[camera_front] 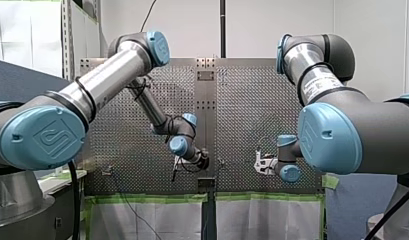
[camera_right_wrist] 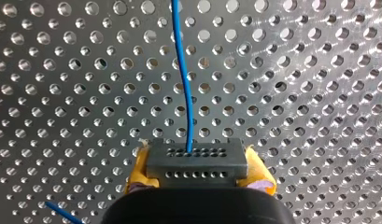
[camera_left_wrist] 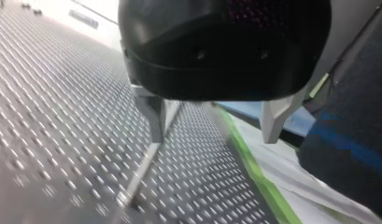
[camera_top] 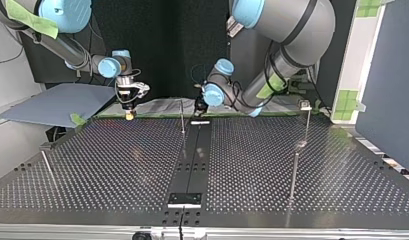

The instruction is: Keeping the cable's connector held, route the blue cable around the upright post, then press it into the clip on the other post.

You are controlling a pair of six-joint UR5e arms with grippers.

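R gripper (camera_top: 129, 110) clamped on grey connector (camera_right_wrist: 196, 163), yellow pads (camera_right_wrist: 136, 175) either side. Blue cable (camera_right_wrist: 184, 79) exits connector, runs ahead over perforated table (camera_right_wrist: 319, 70). L gripper (camera_left_wrist: 214, 126) wide apart, empty, close to thin post (camera_top: 182, 116). Step in hand, prob.: start of routing. Hold firm, sweep low w/ light tension, hug post. Clip (camera_top: 305, 105) on far post comes after.

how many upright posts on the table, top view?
4 in the top view: centre post near the far edge, right post with a small fitting on top, left post and another right post nearer the camera. None seems hidden.
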